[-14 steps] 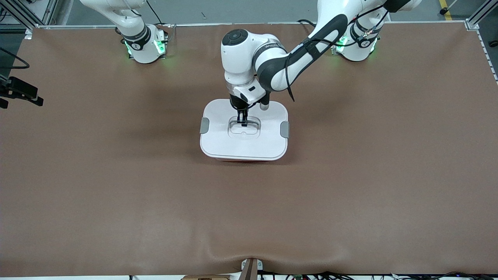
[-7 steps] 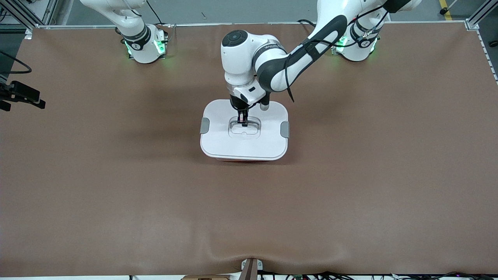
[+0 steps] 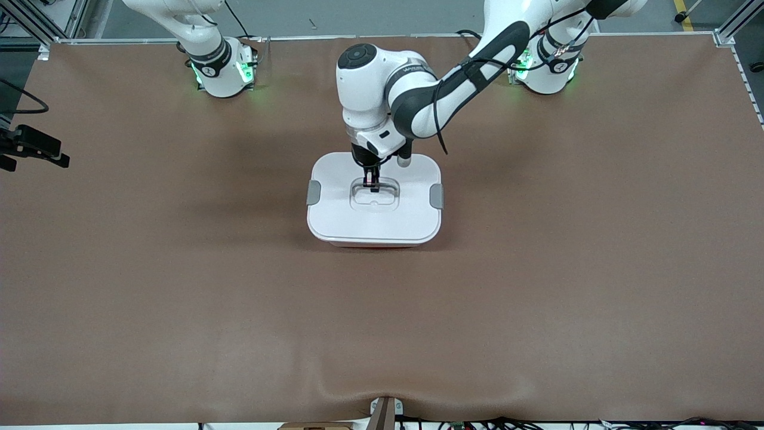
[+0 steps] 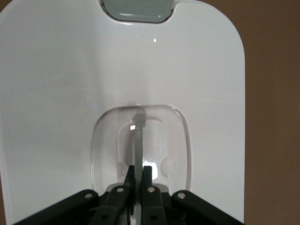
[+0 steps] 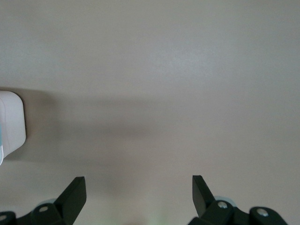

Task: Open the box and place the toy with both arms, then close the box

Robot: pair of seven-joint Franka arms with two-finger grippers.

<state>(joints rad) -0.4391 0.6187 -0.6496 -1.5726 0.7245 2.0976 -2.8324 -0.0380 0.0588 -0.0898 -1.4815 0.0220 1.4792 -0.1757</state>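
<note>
Box at mid-tabletop, left tool on its lid.

The box [image 3: 374, 200] sits on the tabletop [image 3: 537, 298], midway between the arms' ends. The left tool [image 3: 373, 184] is in the lid's centre handle [image 4: 139, 136], closed on it. The right tool [image 5: 138, 192] hangs spread over bare tabletop toward the right arm's end.

Robotics lab: brown-covered desk [image 3: 179, 298], aluminium frame rails [image 3: 737, 21], two bolted arm bases [image 3: 224, 71], cables [image 3: 477, 423].
</note>
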